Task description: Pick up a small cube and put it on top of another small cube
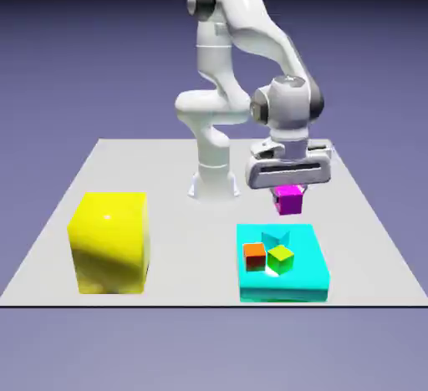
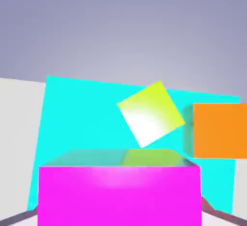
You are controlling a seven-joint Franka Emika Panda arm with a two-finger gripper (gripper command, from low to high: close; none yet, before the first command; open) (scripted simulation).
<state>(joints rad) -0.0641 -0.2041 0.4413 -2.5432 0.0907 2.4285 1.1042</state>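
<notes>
Tiny solid magenta-pink cube [image 1: 289, 200] sits between the fingers of the end effector [image 1: 288, 190], clenched on it and carried clear of the grey surface [image 1: 167, 172], just behind the flat cyan block [image 1: 305, 276]. Judged rigid, light, smooth-faced; a grip on opposite flat sides, centred, should hold. Arm reaches forward, elbow high, wrist pointing down. Small orange cube [image 1: 254, 256] and small green cube [image 1: 281, 257] rest on the cyan block; large yellow block [image 1: 109, 243] stands well apart.
</notes>
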